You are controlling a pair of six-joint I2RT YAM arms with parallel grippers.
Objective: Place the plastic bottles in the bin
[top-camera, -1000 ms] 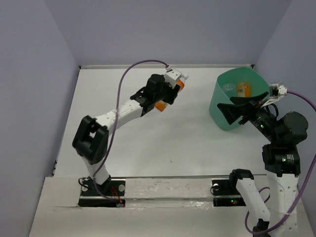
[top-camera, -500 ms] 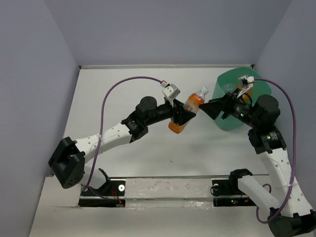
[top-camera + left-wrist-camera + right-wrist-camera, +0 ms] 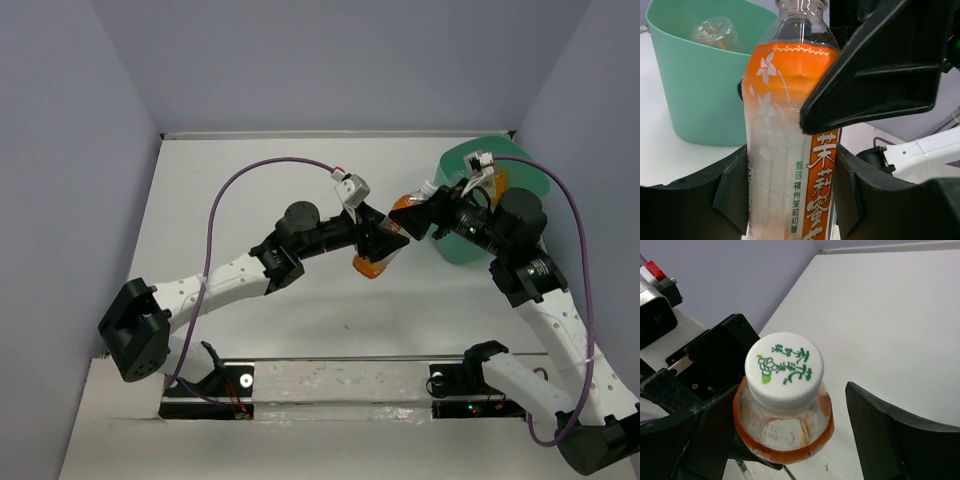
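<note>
Left gripper (image 3: 380,243) clamps orange bottle (image 3: 785,125) mid-body; right gripper (image 3: 425,215) spread wide around its cap, beside green bin (image 3: 455,252). White table (image 3: 250,180), lilac walls (image 3: 330,60).

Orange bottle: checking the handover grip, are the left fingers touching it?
Touching. The left wrist view shows both left fingers pressed against the sides of the orange bottle, no gap.

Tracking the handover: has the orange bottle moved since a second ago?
Yes. The orange bottle, gripped in the left claw, has moved right across the table and now sits much closer to the bin, which has stayed put.
</note>
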